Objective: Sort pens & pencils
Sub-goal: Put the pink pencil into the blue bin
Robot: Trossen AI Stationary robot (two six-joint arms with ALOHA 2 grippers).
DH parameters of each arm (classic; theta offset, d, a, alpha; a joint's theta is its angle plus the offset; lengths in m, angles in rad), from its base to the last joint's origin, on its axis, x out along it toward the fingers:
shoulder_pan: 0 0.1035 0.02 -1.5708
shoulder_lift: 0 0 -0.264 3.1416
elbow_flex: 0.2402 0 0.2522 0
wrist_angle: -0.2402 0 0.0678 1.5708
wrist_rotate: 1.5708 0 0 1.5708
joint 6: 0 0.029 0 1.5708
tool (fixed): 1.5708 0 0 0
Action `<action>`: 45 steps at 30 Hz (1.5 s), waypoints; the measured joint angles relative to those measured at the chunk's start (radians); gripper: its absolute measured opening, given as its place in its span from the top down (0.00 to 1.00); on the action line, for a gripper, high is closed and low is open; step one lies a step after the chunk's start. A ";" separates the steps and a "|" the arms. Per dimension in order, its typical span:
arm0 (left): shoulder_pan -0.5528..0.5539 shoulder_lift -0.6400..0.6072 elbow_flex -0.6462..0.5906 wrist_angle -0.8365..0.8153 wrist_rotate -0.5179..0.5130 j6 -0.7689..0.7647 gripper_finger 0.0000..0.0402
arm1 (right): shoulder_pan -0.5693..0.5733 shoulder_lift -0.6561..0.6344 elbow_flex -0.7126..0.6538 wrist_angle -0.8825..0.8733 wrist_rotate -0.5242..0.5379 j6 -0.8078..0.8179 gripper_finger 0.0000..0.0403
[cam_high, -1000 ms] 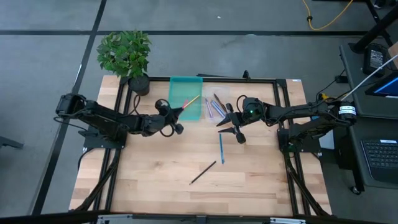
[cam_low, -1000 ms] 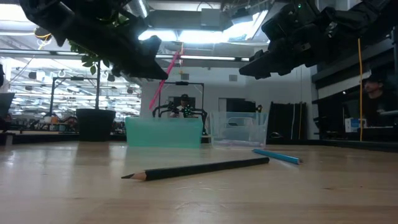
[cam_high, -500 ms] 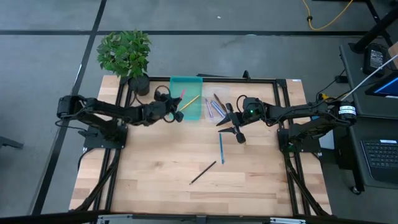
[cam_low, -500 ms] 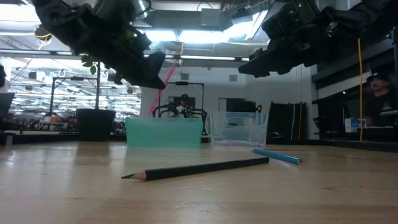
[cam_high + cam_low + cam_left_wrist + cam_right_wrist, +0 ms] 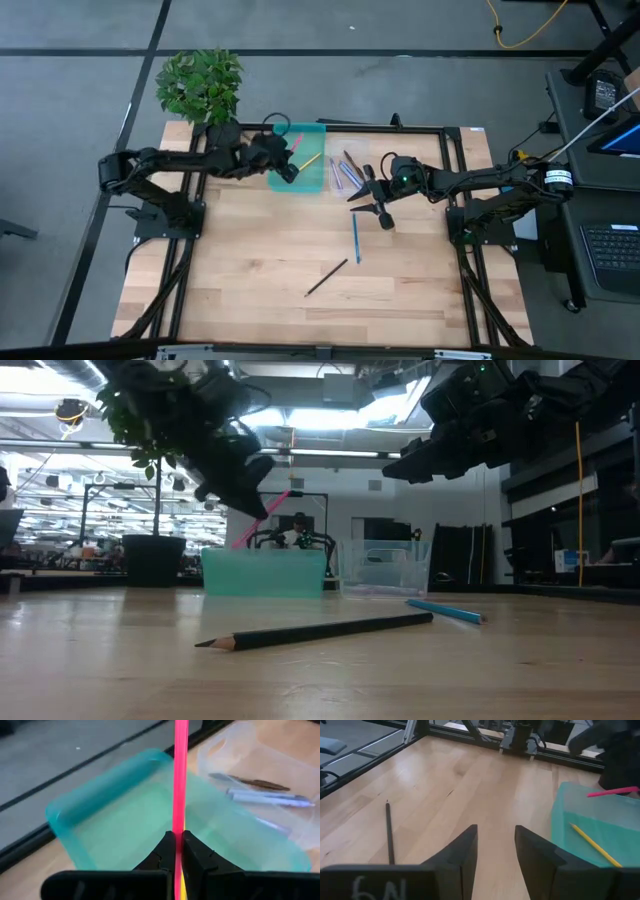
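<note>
Your left hand (image 5: 284, 162) hung over the teal tray (image 5: 312, 180), out above the tray's side toward the potted plant (image 5: 203, 88). Its fingers (image 5: 165, 852) were squeezed tight on a pink stick (image 5: 179, 780), which was tilted in the low view and poked out over the tray. A yellow stick (image 5: 308, 161) lay inside the teal tray.

Your right hand (image 5: 372, 204) hung in the air over the counter (image 5: 250, 280), on the other side of the teal tray from the plant, just past the clear tray (image 5: 352, 166). Its fingers (image 5: 465, 852) stood partly open and held nothing.

The clear tray sat right beside the teal tray. You could see a few purple and dark sticks (image 5: 260, 795) lying in it.

A blue stick (image 5: 355, 238) lay on the bare wood, near the right hand and away from the teal tray. A black pencil (image 5: 326, 277) lay farther out still, close to the middle of the counter.

Behind the counter, past the teal tray, the low view showed a big room with bright lights on the ceiling.
</note>
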 joint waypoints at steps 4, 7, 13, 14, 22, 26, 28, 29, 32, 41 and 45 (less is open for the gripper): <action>0.035 0.083 0.133 -0.185 0.045 0.004 0.98 | -0.001 0.000 0.000 0.008 0.007 -0.001 0.67; 0.066 0.168 0.226 -0.310 0.115 0.004 0.98 | -0.001 0.000 0.000 0.007 0.007 -0.002 0.67; 0.132 0.320 0.403 -0.452 0.232 0.016 0.98 | -0.001 0.000 0.000 0.002 0.014 -0.001 0.67; 0.143 0.340 0.433 -0.468 0.264 0.030 0.98 | -0.001 0.000 0.000 0.000 0.013 -0.001 0.67; 0.181 0.499 0.645 -0.758 0.324 0.050 0.98 | -0.001 0.000 0.000 -0.004 0.014 0.001 0.67; 0.179 0.558 0.677 -0.806 0.325 0.070 0.98 | 0.000 0.000 0.000 -0.004 0.014 0.001 0.67; 0.179 0.571 0.680 -0.804 0.336 0.076 0.98 | -0.001 0.000 0.000 -0.005 0.014 0.002 0.67; 0.179 0.576 0.681 -0.803 0.351 0.076 0.98 | -0.001 0.000 0.000 -0.005 0.014 0.002 0.67; 0.180 0.584 0.681 -0.802 0.375 0.083 0.98 | -0.001 0.000 0.000 -0.005 0.014 0.002 0.67; 0.170 0.582 0.681 -0.752 0.345 0.154 0.88 | -0.001 0.000 0.000 -0.011 0.014 0.002 0.67; 0.154 0.566 0.680 -0.733 0.369 0.265 0.83 | -0.001 0.000 0.000 -0.025 0.014 0.006 0.67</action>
